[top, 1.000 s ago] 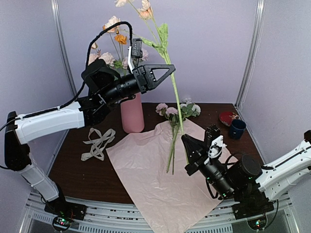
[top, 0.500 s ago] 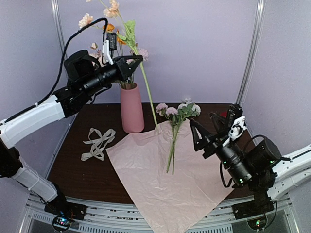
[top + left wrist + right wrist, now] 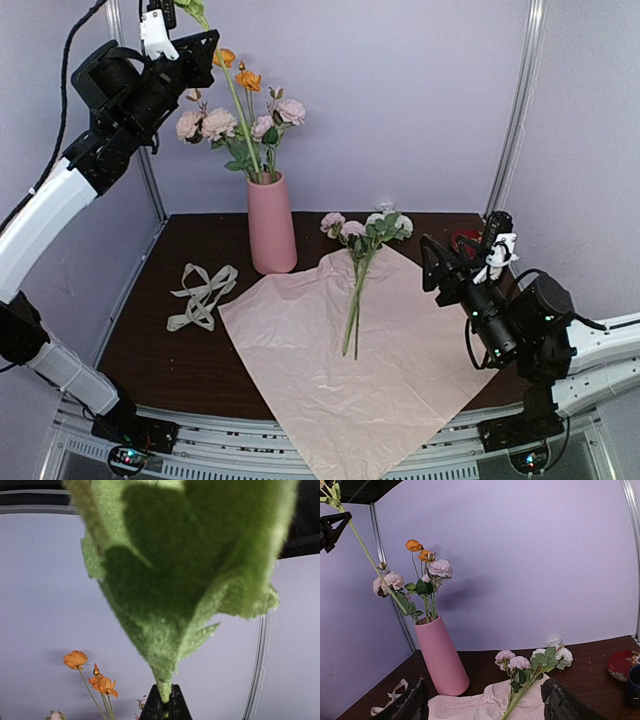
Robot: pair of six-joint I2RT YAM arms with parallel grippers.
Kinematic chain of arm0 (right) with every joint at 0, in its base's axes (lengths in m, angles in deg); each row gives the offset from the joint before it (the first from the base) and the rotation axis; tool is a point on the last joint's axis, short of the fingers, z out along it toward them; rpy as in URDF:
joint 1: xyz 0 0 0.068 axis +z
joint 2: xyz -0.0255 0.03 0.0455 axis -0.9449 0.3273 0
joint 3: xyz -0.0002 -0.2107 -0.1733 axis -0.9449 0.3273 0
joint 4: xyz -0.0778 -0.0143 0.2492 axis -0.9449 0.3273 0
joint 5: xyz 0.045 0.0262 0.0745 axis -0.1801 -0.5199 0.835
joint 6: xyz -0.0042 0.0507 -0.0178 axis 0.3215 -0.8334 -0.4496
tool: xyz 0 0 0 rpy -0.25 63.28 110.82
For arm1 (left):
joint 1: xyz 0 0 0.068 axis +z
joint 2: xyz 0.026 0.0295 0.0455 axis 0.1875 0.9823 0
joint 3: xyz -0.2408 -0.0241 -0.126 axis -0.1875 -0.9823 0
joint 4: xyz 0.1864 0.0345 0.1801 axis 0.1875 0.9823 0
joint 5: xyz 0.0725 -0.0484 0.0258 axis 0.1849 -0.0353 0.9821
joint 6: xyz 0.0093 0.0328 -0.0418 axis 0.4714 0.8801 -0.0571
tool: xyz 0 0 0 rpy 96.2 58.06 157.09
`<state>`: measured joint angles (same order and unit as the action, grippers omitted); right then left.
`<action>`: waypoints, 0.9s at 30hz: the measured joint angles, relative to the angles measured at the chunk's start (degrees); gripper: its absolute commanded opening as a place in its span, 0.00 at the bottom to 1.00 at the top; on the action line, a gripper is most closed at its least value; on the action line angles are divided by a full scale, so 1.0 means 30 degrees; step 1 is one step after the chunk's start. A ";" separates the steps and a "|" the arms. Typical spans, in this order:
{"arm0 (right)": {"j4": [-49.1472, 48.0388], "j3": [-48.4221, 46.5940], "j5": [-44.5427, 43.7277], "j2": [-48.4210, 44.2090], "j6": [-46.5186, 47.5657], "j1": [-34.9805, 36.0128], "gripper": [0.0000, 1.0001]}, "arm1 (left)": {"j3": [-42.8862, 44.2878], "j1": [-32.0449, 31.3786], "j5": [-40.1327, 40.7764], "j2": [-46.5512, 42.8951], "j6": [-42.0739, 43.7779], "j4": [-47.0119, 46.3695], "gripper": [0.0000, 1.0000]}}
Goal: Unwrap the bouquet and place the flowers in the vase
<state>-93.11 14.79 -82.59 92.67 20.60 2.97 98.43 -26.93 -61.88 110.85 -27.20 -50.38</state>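
Observation:
The pink vase [image 3: 272, 228] stands at the back of the table with several pink and orange flowers [image 3: 240, 120] in it. My left gripper [image 3: 210, 40], high at the upper left, is shut on a long green flower stem [image 3: 240, 110] that slants down to the vase's mouth. In the left wrist view its fingertips [image 3: 165, 706] pinch the stem under a big green leaf [image 3: 180, 570]. More flowers [image 3: 360, 262] lie on the spread pink wrapping paper [image 3: 340, 370]. My right gripper [image 3: 462, 250] hangs open and empty at the right, facing the vase [image 3: 441, 657] and the lying flowers [image 3: 530, 672].
The cream ribbon [image 3: 203, 293] lies loose on the dark table to the left of the paper. A red dish [image 3: 621, 664] and a dark blue cup [image 3: 635, 682] sit at the back right, beside my right arm. Lilac walls enclose the table.
My left gripper carried the stem up and to the left until its lower end reached the vase mouth. My right gripper opened, let go of the stem and drew back to the right.

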 measured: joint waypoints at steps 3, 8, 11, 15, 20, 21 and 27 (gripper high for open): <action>0.0284 0.0007 0.0095 0.0000 -0.0357 -0.0007 0.77 | 0.0466 0.0102 0.0138 0.0947 0.0342 0.0131 0.00; 0.0517 0.0007 0.0357 0.0000 -0.0568 -0.0015 0.77 | 0.0750 0.0328 0.0182 0.2215 0.0656 0.0204 0.00; 0.0583 0.0007 0.0372 0.0029 -0.0554 -0.0051 0.77 | 0.1282 0.0678 0.0124 0.2929 0.0685 0.0211 0.00; 0.0583 0.0007 0.0372 0.0189 -0.0546 -0.0124 0.77 | 0.1537 0.1144 -0.0007 0.3555 0.0634 0.0138 0.00; 0.0590 0.0007 0.0408 0.0488 -0.0546 -0.0146 0.77 | 0.1457 0.1734 -0.0510 0.4153 -0.0080 0.0029 0.00; 0.0590 0.0007 0.0430 0.0554 -0.0539 -0.0189 0.77 | 0.1275 0.1872 -0.0627 0.4175 -0.0270 -0.0015 0.00; 0.0590 0.0007 0.0517 0.0874 -0.0539 -0.0350 0.77 | -0.0233 0.2397 -0.1290 0.4452 -0.1311 -0.0335 0.00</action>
<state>-91.34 14.82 -81.03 95.29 18.99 1.92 97.73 -19.74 -65.75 124.20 -31.13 -51.39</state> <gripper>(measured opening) 0.773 0.034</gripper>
